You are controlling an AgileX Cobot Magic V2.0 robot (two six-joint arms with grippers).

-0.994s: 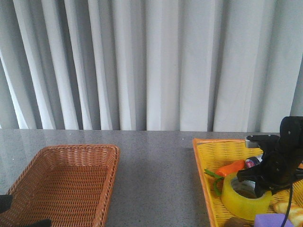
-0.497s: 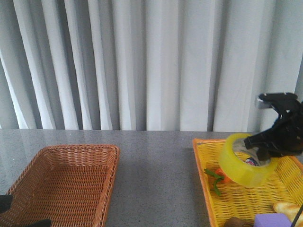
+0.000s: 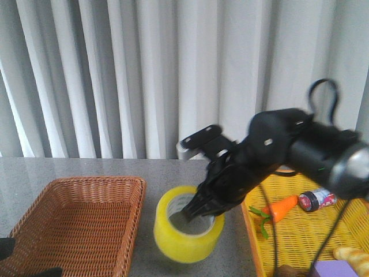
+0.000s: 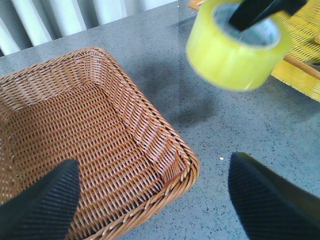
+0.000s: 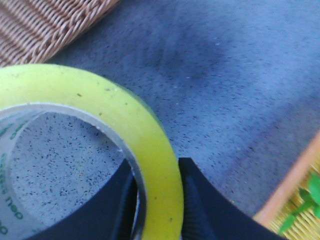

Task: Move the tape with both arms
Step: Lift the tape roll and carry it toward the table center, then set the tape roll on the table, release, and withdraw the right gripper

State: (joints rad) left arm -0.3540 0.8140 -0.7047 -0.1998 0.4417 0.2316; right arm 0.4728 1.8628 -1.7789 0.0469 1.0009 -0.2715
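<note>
The tape (image 3: 188,231) is a wide yellow roll with a white printed core. My right gripper (image 3: 199,209) is shut on its wall, one finger inside the core and one outside, as the right wrist view shows for the gripper (image 5: 157,200) and the tape (image 5: 135,135). The roll hangs tilted above the grey table, between the two baskets. My left gripper (image 4: 155,205) is open and empty, low over the near corner of the brown wicker basket (image 4: 90,135). From the left wrist view the tape (image 4: 235,50) is ahead, apart from the fingers. The left gripper (image 3: 23,262) barely shows in the front view.
The brown wicker basket (image 3: 81,225) stands at the left, with nothing in it. The yellow basket (image 3: 305,236) at the right holds a toy carrot (image 3: 282,208), a small dark-lidded jar (image 3: 316,199), bread (image 3: 351,257) and a purple block (image 3: 334,269). A white curtain hangs behind the table.
My right gripper lifted the tape out of the yellow basket and carried it left, then down over the table between the baskets. The left gripper stayed where it was.
</note>
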